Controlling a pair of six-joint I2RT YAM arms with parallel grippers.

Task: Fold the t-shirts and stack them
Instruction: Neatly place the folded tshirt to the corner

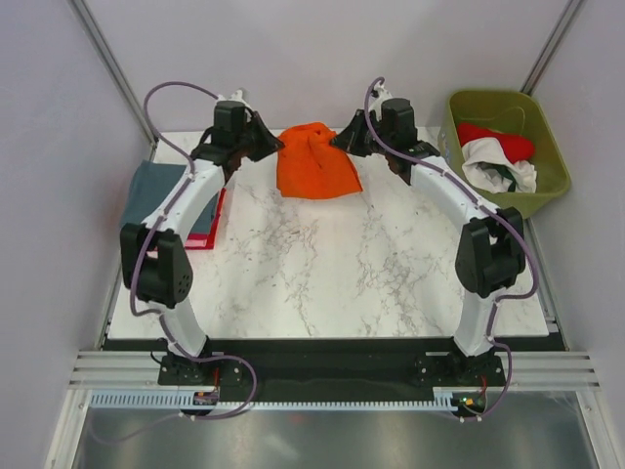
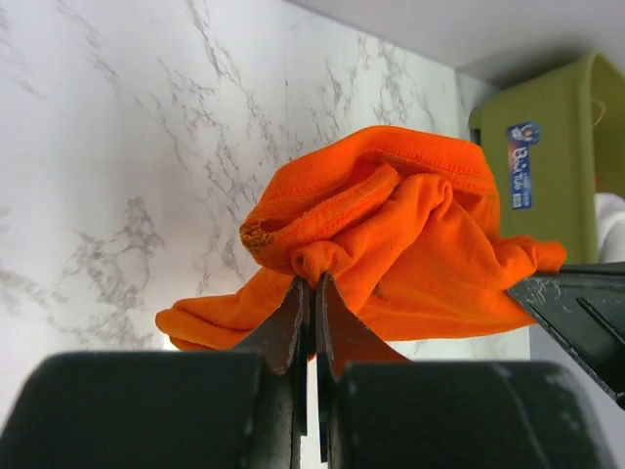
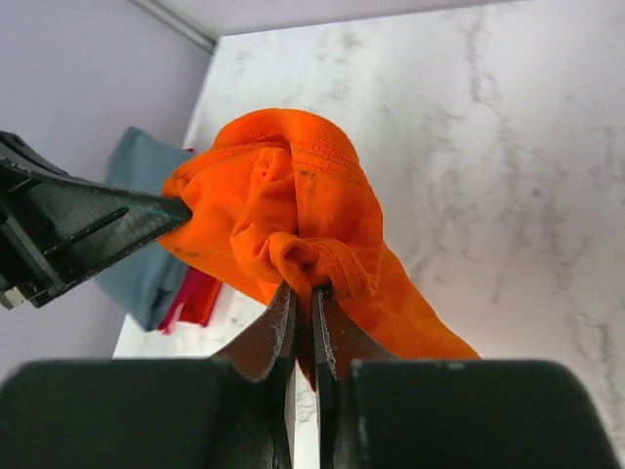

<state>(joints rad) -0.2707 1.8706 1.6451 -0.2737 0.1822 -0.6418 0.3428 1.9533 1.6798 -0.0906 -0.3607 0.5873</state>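
The orange t-shirt [image 1: 314,161] is bunched up at far centre — grey-blue t-shirt [image 1: 156,191] folded atop a red t-shirt [image 1: 207,240], far left.

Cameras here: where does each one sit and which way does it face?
Top external: above and behind the arms, looking down on the table; both arms show.
Left wrist: on that arm, facing past the left pincer to the orange t-shirt and bin.
Right wrist: on that arm, facing past the right pincer toward the folded pile.
Shared: both wrist views show the orange t-shirt pinched.
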